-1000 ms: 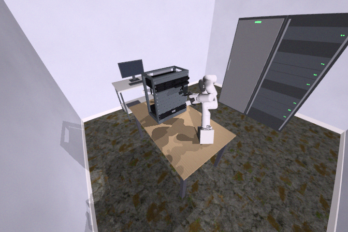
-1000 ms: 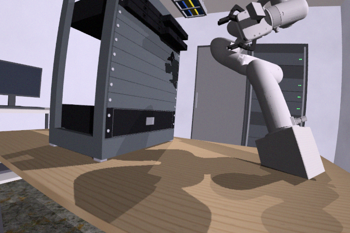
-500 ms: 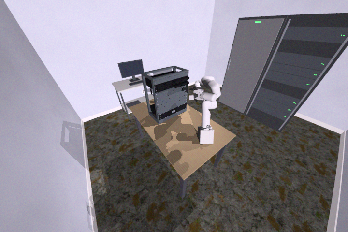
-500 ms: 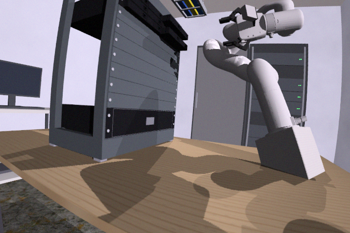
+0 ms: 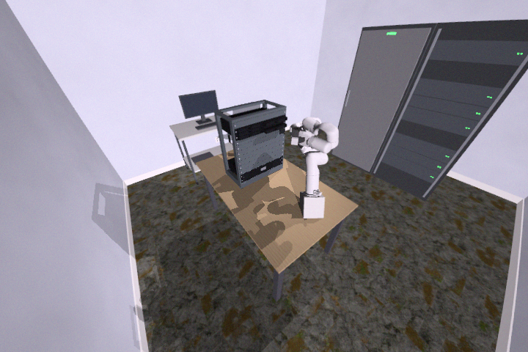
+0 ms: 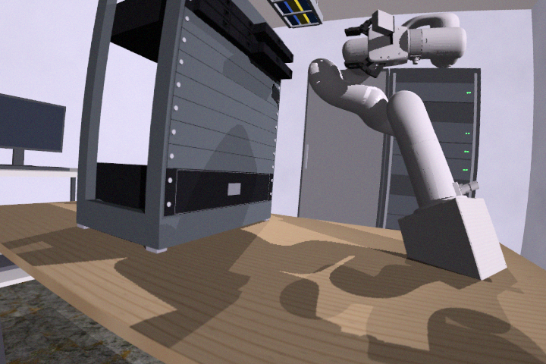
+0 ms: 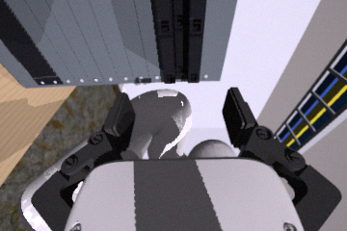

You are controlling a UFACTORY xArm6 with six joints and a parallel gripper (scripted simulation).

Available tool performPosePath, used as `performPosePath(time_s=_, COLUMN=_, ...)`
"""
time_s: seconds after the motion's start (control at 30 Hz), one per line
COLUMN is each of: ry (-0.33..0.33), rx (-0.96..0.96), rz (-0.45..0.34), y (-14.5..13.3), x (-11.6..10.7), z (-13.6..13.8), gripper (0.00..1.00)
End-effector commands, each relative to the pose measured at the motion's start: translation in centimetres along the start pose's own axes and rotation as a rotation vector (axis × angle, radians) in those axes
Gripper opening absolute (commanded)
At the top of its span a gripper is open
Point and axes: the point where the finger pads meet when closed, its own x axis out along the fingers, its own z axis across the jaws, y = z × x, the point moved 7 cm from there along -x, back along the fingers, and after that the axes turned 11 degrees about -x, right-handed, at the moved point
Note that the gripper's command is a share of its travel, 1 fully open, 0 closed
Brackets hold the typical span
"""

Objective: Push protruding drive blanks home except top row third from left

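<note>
Rack (image 6: 160, 128) sits at far-left end of worktop (image 6: 248, 300); storage chassis (image 6: 256, 40) w/ drive blanks up in top bay. Gripper (image 6: 354, 30), fingers wide, nothing held, hangs level w/ chassis, off rack's right, clear of it; blanks lie leftward.

Wooden table (image 5: 339, 198) under rack (image 5: 226, 143) and arm pedestal (image 5: 317, 211).

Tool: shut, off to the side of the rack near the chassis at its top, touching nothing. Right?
Not quite: the tool is open, not shut. The wrist view shows its fingers spread wide with nothing between them. The rest holds: it hangs beside the rack, near the chassis, touching nothing.
</note>
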Motion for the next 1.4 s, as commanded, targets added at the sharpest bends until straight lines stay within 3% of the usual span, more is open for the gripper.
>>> performPosePath(time_s=0.0, ry=-0.021, rx=0.010, rz=-0.004, y=-0.9, x=0.0, z=0.1, gripper=1.00)
performPosePath(time_s=0.9, ry=-0.022, rx=0.010, rz=-0.005, y=-0.7, x=0.8, z=0.3, gripper=1.00)
performPosePath(time_s=1.37, ry=-0.022, rx=0.010, rz=-0.005, y=0.5, x=4.3, z=1.0, gripper=1.00)
